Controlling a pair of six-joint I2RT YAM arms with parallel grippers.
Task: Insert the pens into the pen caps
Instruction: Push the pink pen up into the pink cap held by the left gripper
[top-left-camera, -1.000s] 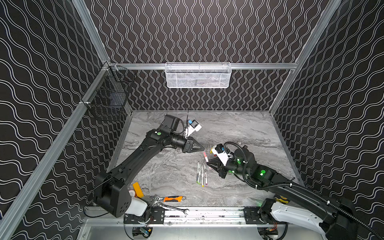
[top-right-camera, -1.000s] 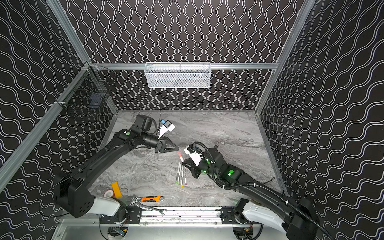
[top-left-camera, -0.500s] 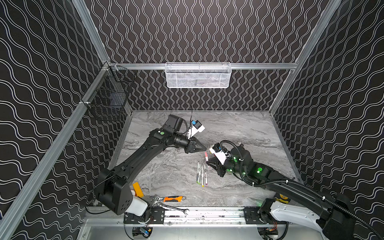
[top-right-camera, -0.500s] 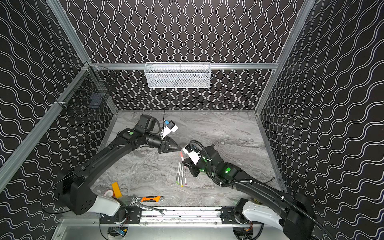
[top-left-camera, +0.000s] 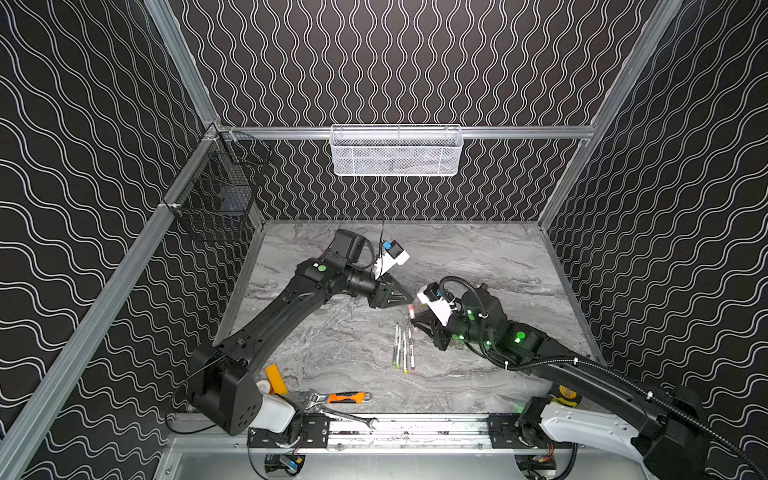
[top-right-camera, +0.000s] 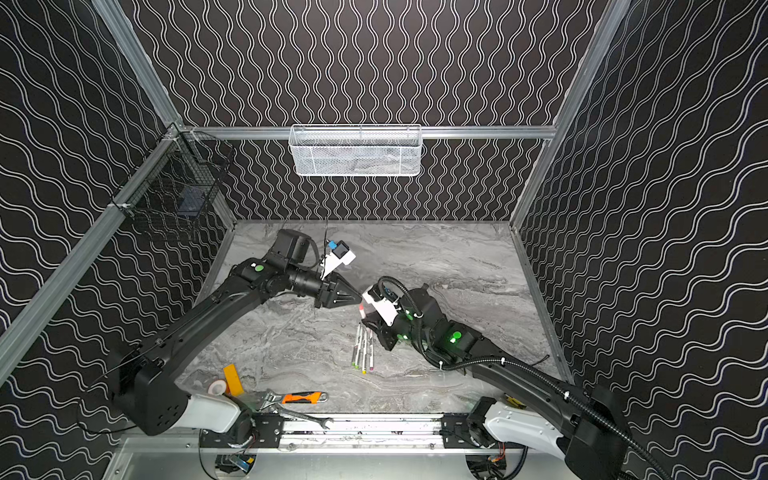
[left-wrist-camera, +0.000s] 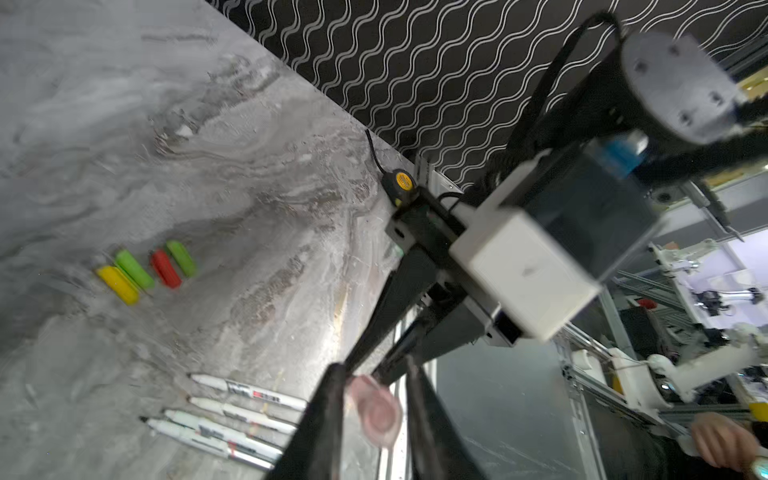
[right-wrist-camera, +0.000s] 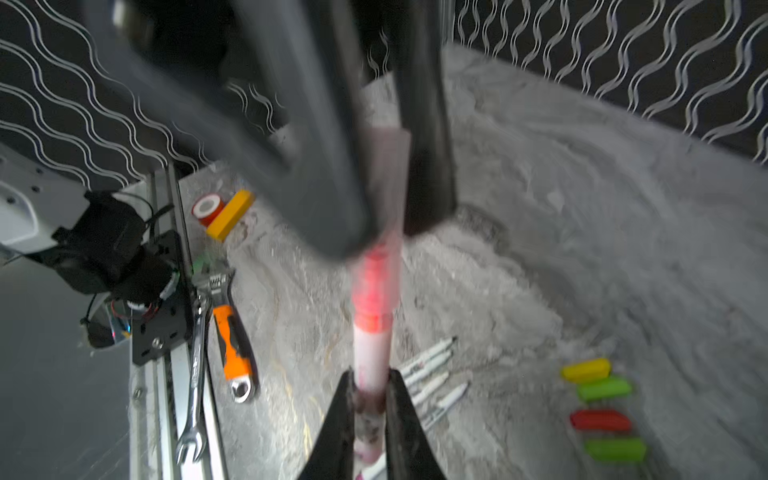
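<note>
Since a second ago the left gripper (top-left-camera: 409, 299) has stayed close to the right gripper (top-left-camera: 413, 321), and its jaws have parted. In both top views the two tips almost meet over the middle of the marbled table (top-left-camera: 332, 353). The pink pen (top-left-camera: 410, 308) sits between them, and the four pens (top-left-camera: 403, 347) lie side by side just nearer.

From the left wrist, we see those jaws narrowly apart around a translucent pink cap (left-wrist-camera: 376, 409). It leans on one finger (left-wrist-camera: 328, 399) and clears the other. The four caps (left-wrist-camera: 145, 268), stubby and glossy, lie in a row.

From the right wrist, the right gripper clamps the smooth white barrel, with the cap over its red collar. We judge the cap near seated. The left gripper should back off straight along the barrel, so that no finger drags the cap askew.
</note>
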